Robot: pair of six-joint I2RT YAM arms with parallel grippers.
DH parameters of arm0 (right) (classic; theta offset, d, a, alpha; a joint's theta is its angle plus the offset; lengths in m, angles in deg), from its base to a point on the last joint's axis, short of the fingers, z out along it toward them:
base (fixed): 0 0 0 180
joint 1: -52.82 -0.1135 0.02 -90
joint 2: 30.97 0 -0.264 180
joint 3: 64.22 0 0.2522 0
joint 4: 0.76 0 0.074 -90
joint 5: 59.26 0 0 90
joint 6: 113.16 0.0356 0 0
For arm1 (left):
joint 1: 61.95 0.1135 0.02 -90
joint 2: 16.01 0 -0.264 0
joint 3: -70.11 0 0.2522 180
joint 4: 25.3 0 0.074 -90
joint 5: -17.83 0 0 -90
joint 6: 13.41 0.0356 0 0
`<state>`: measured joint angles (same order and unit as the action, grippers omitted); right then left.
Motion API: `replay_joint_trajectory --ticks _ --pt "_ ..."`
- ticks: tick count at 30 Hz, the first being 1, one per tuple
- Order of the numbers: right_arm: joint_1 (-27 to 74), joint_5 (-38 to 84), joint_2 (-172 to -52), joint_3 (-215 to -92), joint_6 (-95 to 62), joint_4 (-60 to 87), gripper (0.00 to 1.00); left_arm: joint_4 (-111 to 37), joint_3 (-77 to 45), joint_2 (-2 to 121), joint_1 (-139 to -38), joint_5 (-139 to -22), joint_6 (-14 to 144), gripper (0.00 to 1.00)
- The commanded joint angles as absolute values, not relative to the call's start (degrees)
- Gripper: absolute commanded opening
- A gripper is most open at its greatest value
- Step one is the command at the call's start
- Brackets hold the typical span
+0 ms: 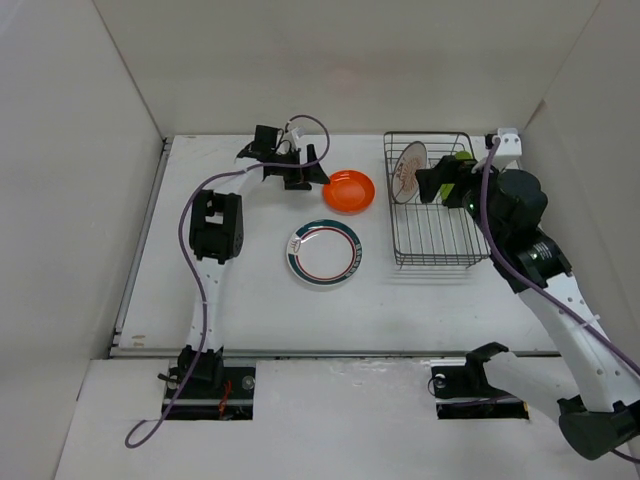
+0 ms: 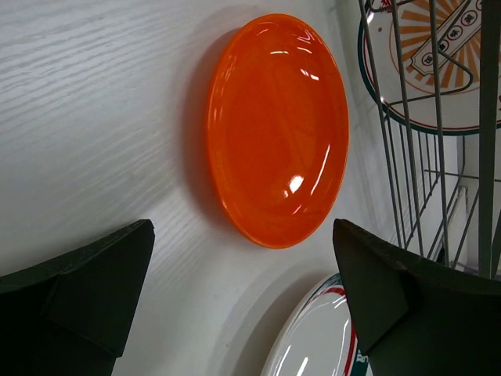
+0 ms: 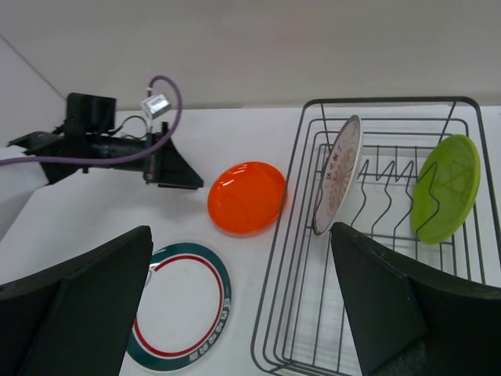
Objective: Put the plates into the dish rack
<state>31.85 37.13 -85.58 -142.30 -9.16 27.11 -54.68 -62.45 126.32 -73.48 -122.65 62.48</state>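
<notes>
Top external view gives you the whole surface (image 1: 250, 300). The dish rack (image 1: 440, 240) sits in its far right corner. Two plates stand on edge inside the rack: the sunburst plate (image 1: 408, 170) at its left side towards the far edge, and the lime green plate (image 3: 446, 188) at its right side, tilted, as your right wrist view shows. In the top view the arm hides most of the green one.

The other two plates lie flat on the surface outside the rack. The orange plate (image 1: 349, 190) is near the far edge, about midway along it and just left of the rack. The larger ringed plate (image 1: 325, 252) lies nearer you, around the middle of the surface, apart from both the orange plate and the rack.

Your left pincer (image 1: 322, 168) is spread wide with nothing in it, just beside the orange plate's left rim. Whether it touches the rim, you cannot tell.

Your right pincer (image 3: 241, 229) hangs above the rack, fingers parted and empty.
</notes>
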Motion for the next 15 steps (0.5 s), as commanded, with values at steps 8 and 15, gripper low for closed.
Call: replay_joint_trajectory --ticks 8,15 --pt "23.65 44.97 -81.15 -146.19 -8.48 29.08 0.99 -51.81 -65.64 127.34 -77.06 -114.03 55.33 0.91" --pt "22.5 45.5 -78.87 -146.19 -8.48 30.22 0.98 -52.86 -65.64 128.4 -77.06 -110.14 55.32 0.8"
